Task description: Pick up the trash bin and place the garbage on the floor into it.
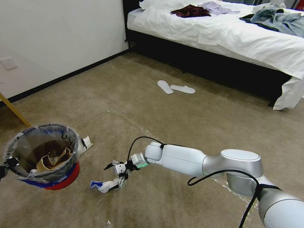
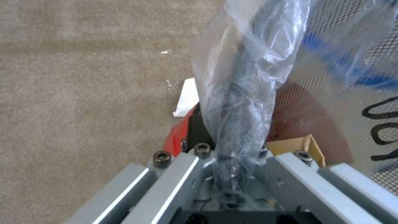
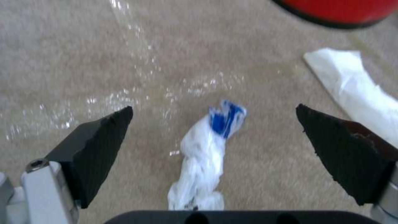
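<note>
I see right end effector [image 1: 115, 175] spread apart, white-blue scrap [image 3: 207, 158] between fingers; left end effector [image 2: 226, 174] clamped on trash bin [image 1: 44, 155] rim.

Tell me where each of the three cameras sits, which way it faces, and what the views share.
Head view: from the robot's head, looking forward and down at the carpet; the right arm reaches to a blue-and-white wrapper, and the left tool holds the trash bin.
Left wrist view: on the left arm, looking along its tool, shut on the bin's bagged rim.
Right wrist view: on the right arm, looking down between the open right tool at the wrapper.
Shared: head and right wrist views both show the wrapper and the red bin.
</note>
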Motion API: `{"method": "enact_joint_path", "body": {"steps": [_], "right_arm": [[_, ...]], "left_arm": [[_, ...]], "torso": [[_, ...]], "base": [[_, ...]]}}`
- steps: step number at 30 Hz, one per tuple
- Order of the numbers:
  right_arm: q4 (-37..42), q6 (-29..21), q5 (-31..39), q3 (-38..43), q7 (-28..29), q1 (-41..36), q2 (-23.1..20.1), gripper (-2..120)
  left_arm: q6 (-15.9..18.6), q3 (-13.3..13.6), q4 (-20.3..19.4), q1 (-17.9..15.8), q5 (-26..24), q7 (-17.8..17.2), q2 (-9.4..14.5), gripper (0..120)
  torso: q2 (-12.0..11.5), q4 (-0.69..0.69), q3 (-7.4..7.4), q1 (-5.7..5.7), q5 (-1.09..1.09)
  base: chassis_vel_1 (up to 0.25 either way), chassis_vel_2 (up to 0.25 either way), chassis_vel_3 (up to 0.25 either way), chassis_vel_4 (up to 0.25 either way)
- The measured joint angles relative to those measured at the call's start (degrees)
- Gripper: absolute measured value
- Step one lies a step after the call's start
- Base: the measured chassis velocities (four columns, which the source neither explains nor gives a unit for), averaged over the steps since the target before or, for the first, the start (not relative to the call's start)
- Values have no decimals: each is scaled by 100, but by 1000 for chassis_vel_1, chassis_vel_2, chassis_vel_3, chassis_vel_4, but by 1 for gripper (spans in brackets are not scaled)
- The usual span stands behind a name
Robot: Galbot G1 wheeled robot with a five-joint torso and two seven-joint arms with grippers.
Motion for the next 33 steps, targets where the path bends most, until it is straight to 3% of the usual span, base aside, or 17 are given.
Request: {"method": "enact_joint_path", "body": {"steps": [19,33], "right_arm": [[-1033,225,-614,-111,112,-164,423,100],[-1100,236,-574,-115,153,-203,572,100]], "left_arm": [[-50,78,-16,-58,80,30,-62,0],[-61,75,-77,-42,97,31,-67,0]], "torso": [[0,0,0,0,0],[0,0,0,0,0]], "base": [[0,0,0,0],[0,0,0,0]]}}
